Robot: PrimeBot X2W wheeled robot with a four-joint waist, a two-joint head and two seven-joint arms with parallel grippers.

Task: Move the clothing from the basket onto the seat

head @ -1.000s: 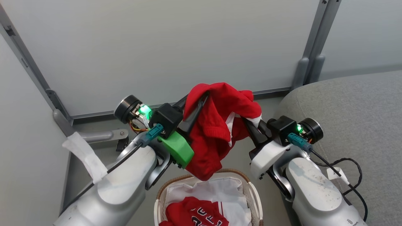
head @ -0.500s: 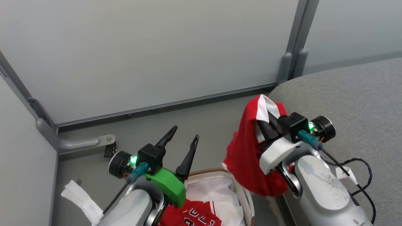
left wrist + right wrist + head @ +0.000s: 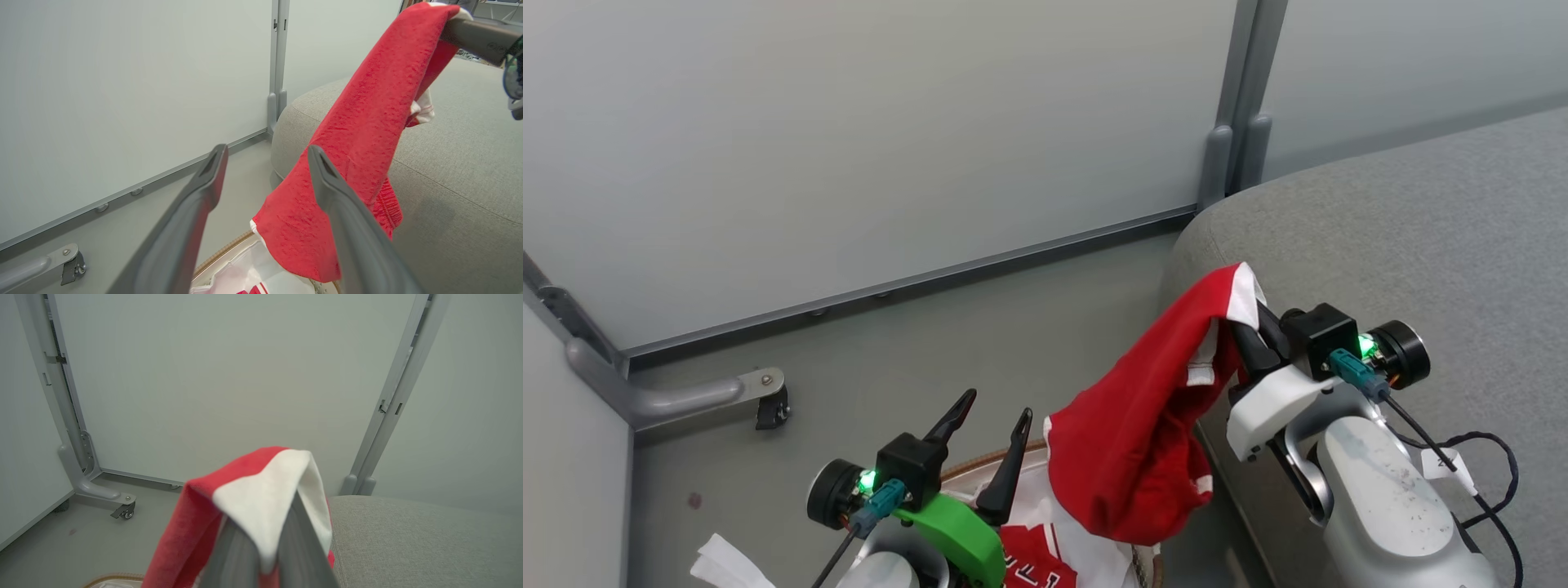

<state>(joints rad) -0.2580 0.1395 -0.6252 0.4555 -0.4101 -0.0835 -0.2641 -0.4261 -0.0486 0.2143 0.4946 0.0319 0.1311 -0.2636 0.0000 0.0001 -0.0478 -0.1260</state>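
Your biggest landmark is the seat, the grey cushion on the right, with its rounded corner near the post of the wall panels. Nothing red lies on its top.

Next comes the plain red garment. It hangs in a long drape from your right hand, whose fingers are pressed together on its white-trimmed top edge. That pinched end is up beside the seat's corner. The lower hem dangles over the right side of the basket. You cannot tell from these views whether the cloth brushes the seat's side.

The basket sits on the floor at the foot of the seat, with only part of its tan rim and its white liner in view. The lettered red jersey lies inside it.

Your left hand is above the basket's left side with its fingers spread wide, holding nothing and just clear of the hanging garment.
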